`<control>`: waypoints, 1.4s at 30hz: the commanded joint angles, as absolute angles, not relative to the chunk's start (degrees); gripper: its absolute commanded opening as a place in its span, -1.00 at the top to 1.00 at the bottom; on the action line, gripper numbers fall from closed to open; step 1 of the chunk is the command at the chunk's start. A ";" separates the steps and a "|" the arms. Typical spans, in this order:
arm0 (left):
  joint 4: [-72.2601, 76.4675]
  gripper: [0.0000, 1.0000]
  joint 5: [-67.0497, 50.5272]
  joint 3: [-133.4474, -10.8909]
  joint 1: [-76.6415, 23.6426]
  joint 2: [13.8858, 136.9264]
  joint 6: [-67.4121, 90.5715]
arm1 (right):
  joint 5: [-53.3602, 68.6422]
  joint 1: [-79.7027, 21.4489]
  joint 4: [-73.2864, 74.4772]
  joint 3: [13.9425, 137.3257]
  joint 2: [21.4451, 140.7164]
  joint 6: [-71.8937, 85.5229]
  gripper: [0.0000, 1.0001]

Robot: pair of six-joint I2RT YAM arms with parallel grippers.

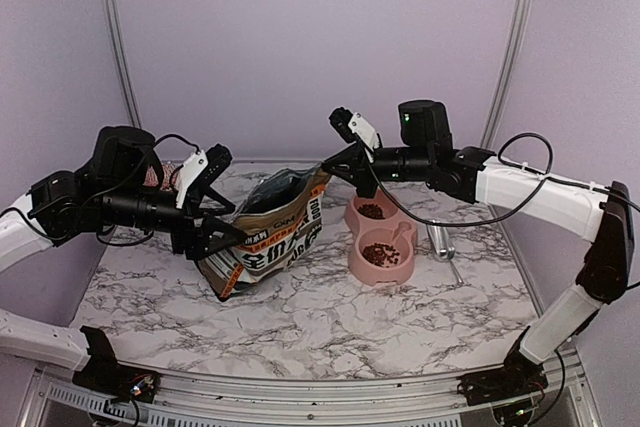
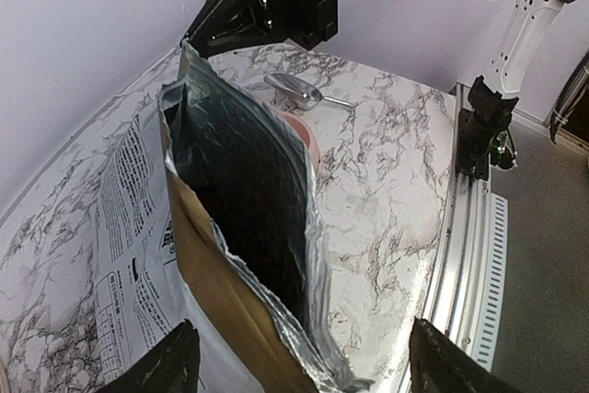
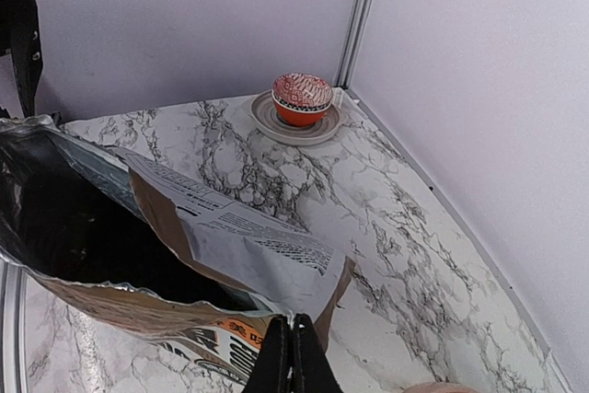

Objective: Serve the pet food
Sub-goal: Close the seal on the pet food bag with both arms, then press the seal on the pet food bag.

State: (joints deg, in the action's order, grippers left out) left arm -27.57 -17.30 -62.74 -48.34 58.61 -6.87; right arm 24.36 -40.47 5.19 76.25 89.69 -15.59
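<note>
Open foil-lined bag (image 2: 241, 227); dark brown kibble (image 1: 378, 253) in pink bowls (image 1: 357, 266).

left gripper (image 2: 304, 347) jaws spread wide, right gripper (image 3: 290, 356) pinched closed, both arms stretched inward

Behind the left gripper (image 1: 222, 197) and the right gripper (image 1: 333, 162) stand plain lilac walls (image 1: 300, 37), joined by aluminium posts (image 1: 115, 37). Under them spreads a white marble-look table (image 1: 330, 317), grey-veined, with a metal rail (image 1: 330, 397) nearest. Grey floor (image 2: 543, 227) lies past it. Light is soft and even.
</note>
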 commanded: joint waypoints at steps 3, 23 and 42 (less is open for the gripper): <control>-24.82 0.14 -13.10 -61.39 -49.63 59.83 -5.31 | 22.33 -38.91 -1.42 81.06 88.12 -14.21 1.00; -26.74 1.00 29.92 -71.19 -49.67 57.40 -10.75 | 29.67 -34.82 13.51 83.36 78.97 -18.78 1.00; -25.00 1.00 7.74 -66.05 -49.56 53.06 -14.92 | 54.20 -32.65 12.17 77.69 85.09 -22.23 -0.88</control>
State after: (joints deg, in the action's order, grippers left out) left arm -30.41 7.97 -64.75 -50.24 56.16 -14.06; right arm 45.91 -31.90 13.17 77.78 83.35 -21.15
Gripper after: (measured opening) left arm 0.013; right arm 0.929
